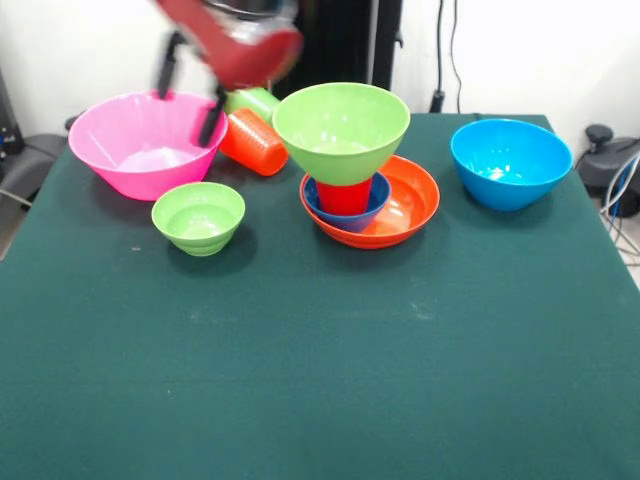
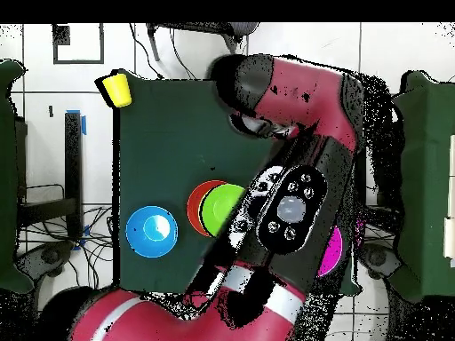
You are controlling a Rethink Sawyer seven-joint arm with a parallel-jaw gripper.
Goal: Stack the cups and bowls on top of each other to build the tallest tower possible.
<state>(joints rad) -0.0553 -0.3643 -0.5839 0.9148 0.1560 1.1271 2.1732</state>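
While the pincer (image 1: 190,95) hung blurred high over the table, grip state unclear, the tower (image 1: 350,170) stood mid-tabletop (image 1: 320,350): orange bowl (image 1: 405,205), dark blue bowl, red cup, green bowl.

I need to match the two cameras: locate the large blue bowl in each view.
Front view: the large blue bowl stands alone at right, near the table's far edge.
Overhead view: the bowl sits at left, below centre.
Shared landmark: the large green bowl topping the tower.
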